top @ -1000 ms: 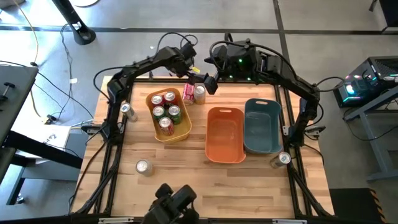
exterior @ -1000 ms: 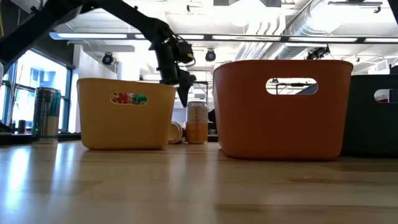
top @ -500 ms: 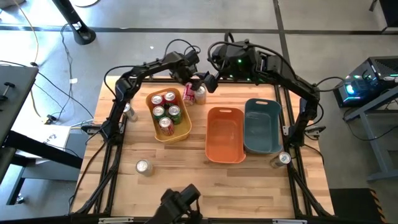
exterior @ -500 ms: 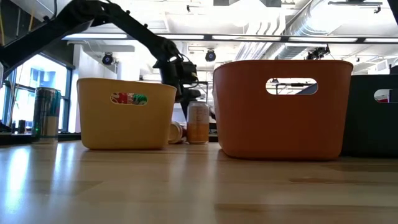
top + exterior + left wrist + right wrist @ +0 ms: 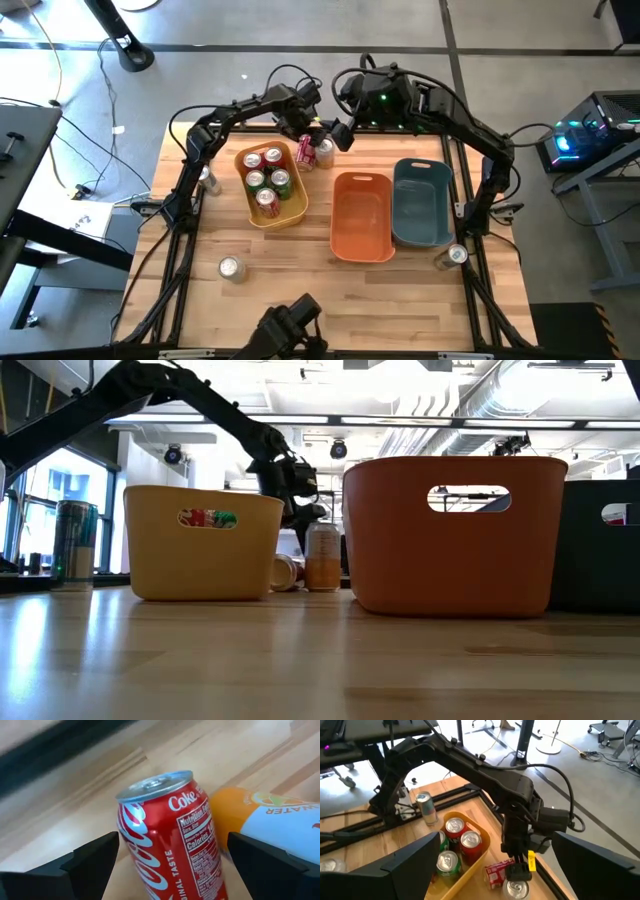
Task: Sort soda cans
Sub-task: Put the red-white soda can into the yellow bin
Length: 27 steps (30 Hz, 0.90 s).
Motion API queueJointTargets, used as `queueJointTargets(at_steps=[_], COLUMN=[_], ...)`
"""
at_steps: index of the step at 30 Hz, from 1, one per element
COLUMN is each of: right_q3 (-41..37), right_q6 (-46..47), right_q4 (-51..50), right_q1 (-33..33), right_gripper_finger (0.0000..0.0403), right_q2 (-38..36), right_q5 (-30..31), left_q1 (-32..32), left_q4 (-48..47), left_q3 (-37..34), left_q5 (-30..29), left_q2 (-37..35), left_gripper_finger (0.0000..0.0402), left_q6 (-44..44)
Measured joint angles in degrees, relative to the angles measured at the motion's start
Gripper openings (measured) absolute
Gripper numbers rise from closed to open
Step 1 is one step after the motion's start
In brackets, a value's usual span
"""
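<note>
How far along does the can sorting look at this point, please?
Five cans already sit in the yellow bin. The left gripper is open around a fallen red Coke can beside an upright can. Three outlying cans remain, and the orange bin and teal bin look empty. The right gripper waits.

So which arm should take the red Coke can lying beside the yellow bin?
Left, probably: the left gripper is right at the red Coke can, open fingers either side. The right gripper waits nearby.

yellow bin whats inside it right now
The yellow bin holds five upright cans, three red and two green. Its floor beneath them is mostly covered, so anything lying lower cannot be seen.
</note>
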Motion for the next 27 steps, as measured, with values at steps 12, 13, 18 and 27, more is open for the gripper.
queueJointTargets(at_steps=[12, 13, 18, 27], right_q3=[0.0, 0.0, 0.0, 0.0], right_q6=[-1.0, -1.0, -0.5, -0.4], right_q4=[-1.7, -1.7, -1.7, -1.7], right_q1=[-0.4, -0.4, -0.4, -0.4], right_gripper_finger=[0.0378, 0.0378, 0.0378, 0.0378], right_q2=[0.0, 0.0, 0.0, 0.0], right_q5=[-0.2, -0.2, -0.2, -0.2], left_q1=[1.7, 1.7, 1.3, -2.0], left_q4=[7.6, 8.4, 12.0, 10.5], left_q3=[0.6, 0.6, 0.7, 0.8], left_q5=[0.2, 0.3, -5.9, -6.0], left_q2=[-1.1, -1.1, -1.0, -0.8], left_gripper_finger=[0.0364, 0.0364, 0.0364, 0.0365], left_q6=[-9.5, -10.3, -14.2, -11.2])
